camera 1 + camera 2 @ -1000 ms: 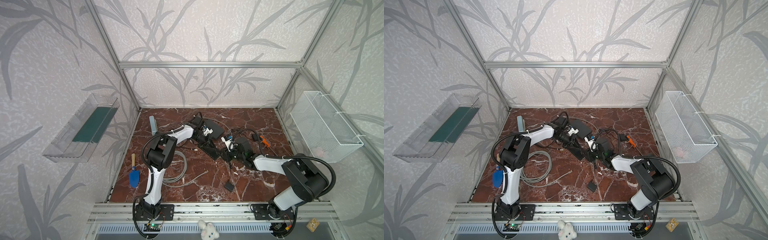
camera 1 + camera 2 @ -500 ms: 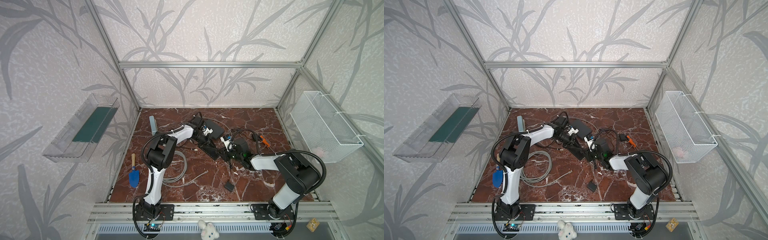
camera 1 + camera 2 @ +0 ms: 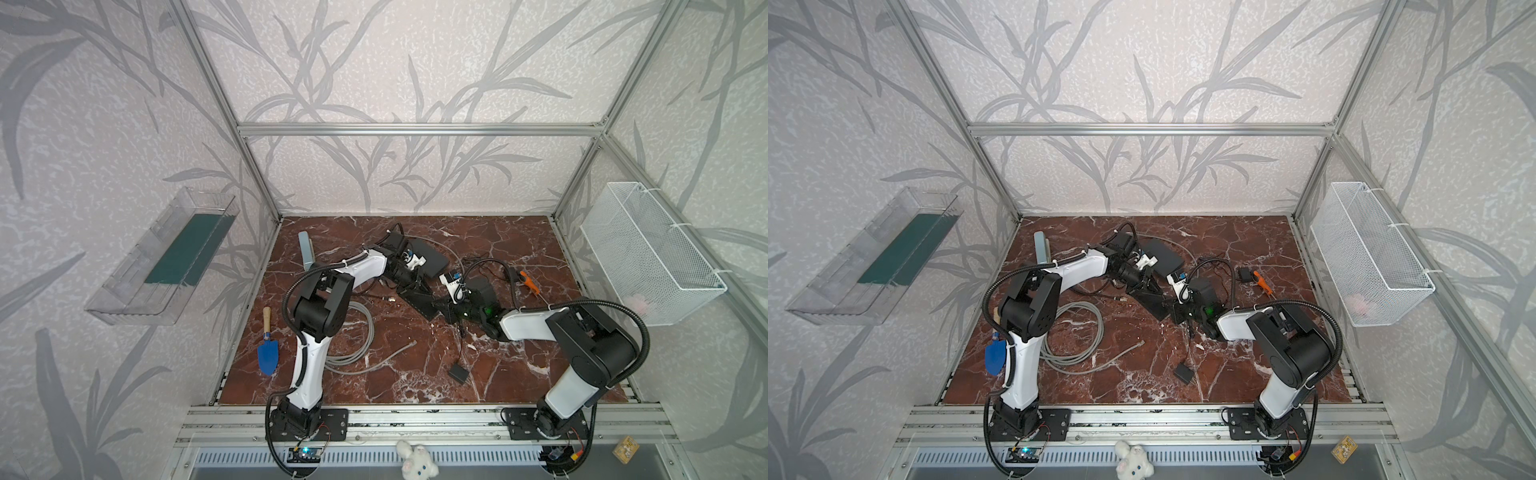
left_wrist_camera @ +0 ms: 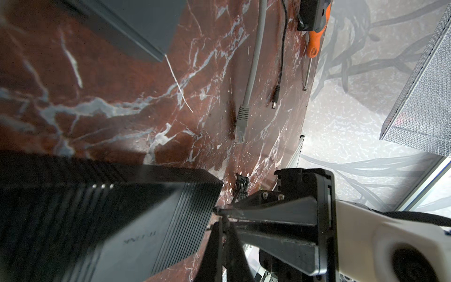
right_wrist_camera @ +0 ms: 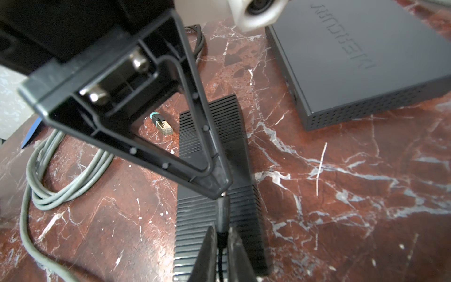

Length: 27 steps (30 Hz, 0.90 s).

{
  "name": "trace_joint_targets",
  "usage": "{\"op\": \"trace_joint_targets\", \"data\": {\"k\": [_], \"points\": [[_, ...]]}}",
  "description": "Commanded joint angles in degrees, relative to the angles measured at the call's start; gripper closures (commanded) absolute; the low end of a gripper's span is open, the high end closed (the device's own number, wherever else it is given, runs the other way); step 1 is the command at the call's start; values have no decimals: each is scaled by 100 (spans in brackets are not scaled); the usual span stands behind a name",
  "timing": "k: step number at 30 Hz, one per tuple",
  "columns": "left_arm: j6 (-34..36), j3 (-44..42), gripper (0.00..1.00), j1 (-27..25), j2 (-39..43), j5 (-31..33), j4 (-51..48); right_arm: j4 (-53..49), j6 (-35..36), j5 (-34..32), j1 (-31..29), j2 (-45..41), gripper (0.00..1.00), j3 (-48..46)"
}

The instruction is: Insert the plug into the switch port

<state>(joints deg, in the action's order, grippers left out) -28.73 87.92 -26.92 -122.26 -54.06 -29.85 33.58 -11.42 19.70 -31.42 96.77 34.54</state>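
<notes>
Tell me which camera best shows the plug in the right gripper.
The right wrist view: the black plug juts from the right gripper, large and sharp against the ribbed switch. In the left wrist view I cannot find it; in both top views it is too small.

The word MERCURY stands embossed on the lid of the dark grey box (image 5: 353, 48), which lies at about one o'clock from the black ribbed switch (image 4: 136, 219) in both top views. The switch's top bears faint lettering, too blurred to read.
</notes>
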Motion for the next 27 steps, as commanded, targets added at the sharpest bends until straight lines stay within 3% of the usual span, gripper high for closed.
{"op": "trace_joint_targets", "data": {"k": [1,4,10,16,20,25,27], "points": [[-56,77,93,34,-78,-35,14,43,15,-84,-31,-42,91,127],[-69,50,93,52,-40,21,14,-97,9,-176,-31,-151,94,116],[209,170,63,158,98,525,-274,-1110,76,-283,-31,-502,94,200],[1566,793,52,380,130,2319,-1393,-3076,418,-324,-31,-928,95,635],[2394,714,44,393,174,3585,-1442,-4265,736,-312,-32,-857,95,1061],[2730,317,17,381,399,4297,-938,-4766,874,-305,-31,-760,95,1163],[2722,125,15,365,533,4424,-699,-4815,864,-279,-40,-690,95,1186]]}}
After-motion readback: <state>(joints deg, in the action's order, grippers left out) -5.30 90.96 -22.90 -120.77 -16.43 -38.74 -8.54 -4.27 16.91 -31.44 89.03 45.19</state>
